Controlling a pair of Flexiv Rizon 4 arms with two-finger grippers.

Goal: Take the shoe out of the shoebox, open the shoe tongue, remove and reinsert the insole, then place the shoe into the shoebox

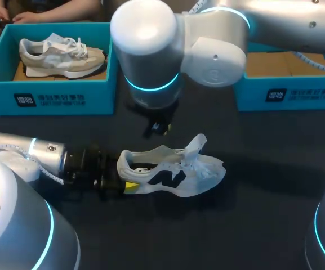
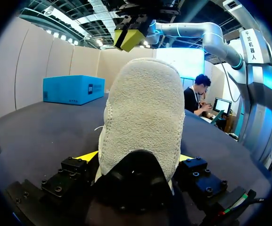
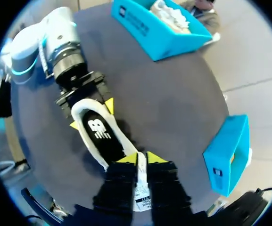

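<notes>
At the heel, our left gripper clamps the shoe, which rests on the surface, outside the shoebox. Our right gripper hangs above its opening; whether it grips anything we cannot tell. We judge a downward push could lever the toe up or slip the heel free. White mesh, fuzzy heel, tongue lifted, dark insole seated.

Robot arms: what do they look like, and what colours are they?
The left arm and right arm are fat, rounded silver-white tubes with glowing turquoise rings at the joints. The left tool and right tool are black and boxy, each with two bright yellow tips. Curly pale cables hug both.
</notes>
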